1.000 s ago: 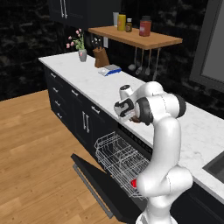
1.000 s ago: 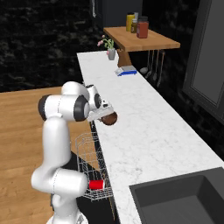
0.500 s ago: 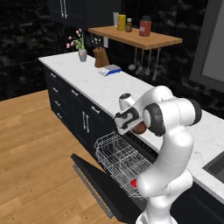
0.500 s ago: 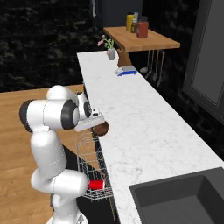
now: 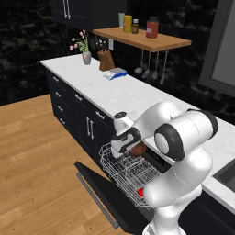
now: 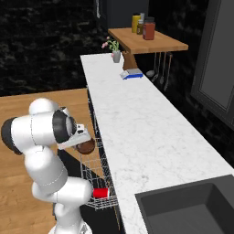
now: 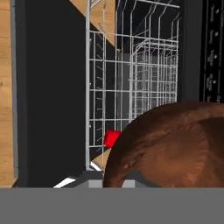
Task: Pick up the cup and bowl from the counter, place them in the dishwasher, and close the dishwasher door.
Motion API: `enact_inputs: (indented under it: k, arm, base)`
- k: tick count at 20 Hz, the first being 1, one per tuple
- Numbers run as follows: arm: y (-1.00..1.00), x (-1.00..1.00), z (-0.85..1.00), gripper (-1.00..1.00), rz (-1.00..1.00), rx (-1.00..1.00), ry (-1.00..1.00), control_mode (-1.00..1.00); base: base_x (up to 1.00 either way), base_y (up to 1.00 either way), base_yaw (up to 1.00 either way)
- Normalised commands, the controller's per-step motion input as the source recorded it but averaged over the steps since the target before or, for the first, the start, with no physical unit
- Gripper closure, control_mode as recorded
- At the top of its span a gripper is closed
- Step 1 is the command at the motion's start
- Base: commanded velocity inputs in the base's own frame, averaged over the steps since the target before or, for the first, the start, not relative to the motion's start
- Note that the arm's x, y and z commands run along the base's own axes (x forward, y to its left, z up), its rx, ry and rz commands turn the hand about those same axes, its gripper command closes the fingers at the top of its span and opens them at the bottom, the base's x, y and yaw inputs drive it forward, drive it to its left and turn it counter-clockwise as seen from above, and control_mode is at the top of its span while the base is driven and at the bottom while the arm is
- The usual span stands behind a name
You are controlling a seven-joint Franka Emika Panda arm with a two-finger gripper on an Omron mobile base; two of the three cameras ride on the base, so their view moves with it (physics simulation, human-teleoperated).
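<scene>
Holding bowl [image 5: 137, 149] clamped in pincer [image 5: 131, 146] above white wire rack [image 5: 123, 170] | lying in rack: cup [image 6: 101, 193] | hanging open: dishwasher door [image 5: 108, 198]

Arm bent low, gripper [image 5: 132, 146] clamped (fingers hidden)

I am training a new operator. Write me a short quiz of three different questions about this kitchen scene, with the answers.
1. True or false: the small red tapered plastic cup already lies in the white wire rack of the black dishwasher.
2. What does the two-finger gripper carry? A) a knife block B) the round dark reddish-brown bowl C) a yellow container
3. Fill in: the flat black drop-down dishwasher door is ____ (open/closed).

Key: 1 true; 2 B, the bowl hangs above the pulled-out rack; 3 open, lying low over the wooden floor.
</scene>
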Motion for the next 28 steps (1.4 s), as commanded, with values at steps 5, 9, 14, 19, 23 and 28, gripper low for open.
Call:
enact_inputs:
  k: [5, 9, 14, 19, 23, 28]
  arm:
    - [0.54, 0.33, -0.67, 1.0, 0.0, 0.0, 0.13, -1.0]
    - [0.4, 0.66, -0.74, 1.0, 0.0, 0.0, 0.12, -1.0]
    - [0.05, 0.77, -0.62, 1.0, -0.02, 0.0, 0.06, -1.0]
    - [0.0, 0.76, -0.55, 1.0, -0.08, -0.02, 0.03, -1.0]
    - [0.0, 0.45, -0.67, 1.0, -0.08, -0.06, 0.02, -1.0]
    - [-0.13, 0.16, -0.67, 1.0, -0.06, -0.07, 0.0, -1.0]
  base:
    - [0.0, 0.0, 0.0]
    - [0.0, 0.0, 0.0]
    - [0.0, 0.0, 0.0]
    - [0.0, 0.0, 0.0]
    - [0.0, 0.0, 0.0]
    - [0.0, 0.0, 0.0]
